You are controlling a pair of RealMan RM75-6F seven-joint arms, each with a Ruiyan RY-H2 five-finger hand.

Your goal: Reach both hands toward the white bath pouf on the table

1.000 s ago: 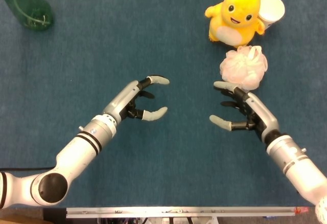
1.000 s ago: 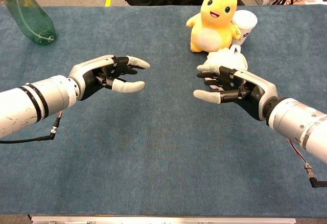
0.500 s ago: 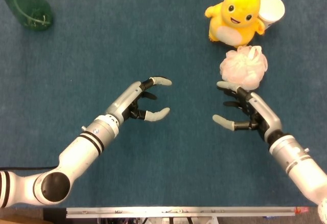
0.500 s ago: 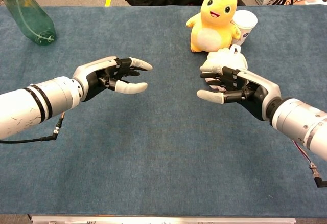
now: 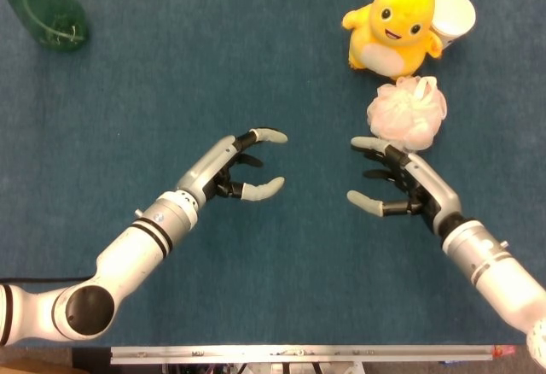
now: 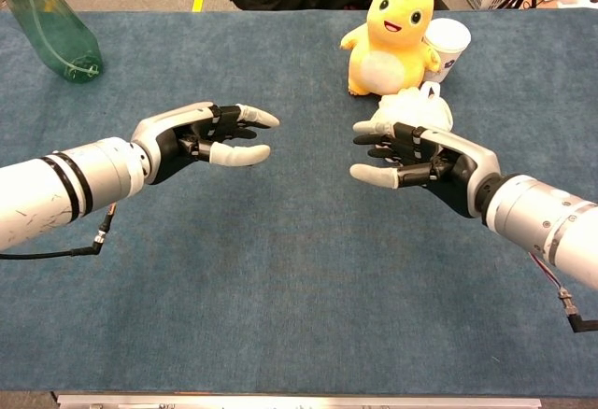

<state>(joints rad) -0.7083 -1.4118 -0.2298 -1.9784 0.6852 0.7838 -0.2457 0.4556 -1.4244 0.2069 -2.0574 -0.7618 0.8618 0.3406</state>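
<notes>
The white bath pouf [image 5: 408, 113] sits in the upper right of the head view, just below the yellow plush toy [image 5: 392, 23] and seemingly touching its base, though the chest view hides that seam. The right hand [image 5: 394, 185] lies just below and left of the pouf, fingers spread and holding nothing; over the last half second it has barely moved, only slightly left, and its upper fingertip is still almost under the pouf. The left hand [image 5: 241, 166], also open and empty, has barely moved and remains well apart from the pouf near the frame's middle, with most of its reach remaining. A white paper cup [image 5: 453, 17] stands behind the toy at upper right; its contents cannot be seen. A green bottle [image 5: 41, 7] stands on the blue counter [image 5: 171, 67] at upper left.
</notes>
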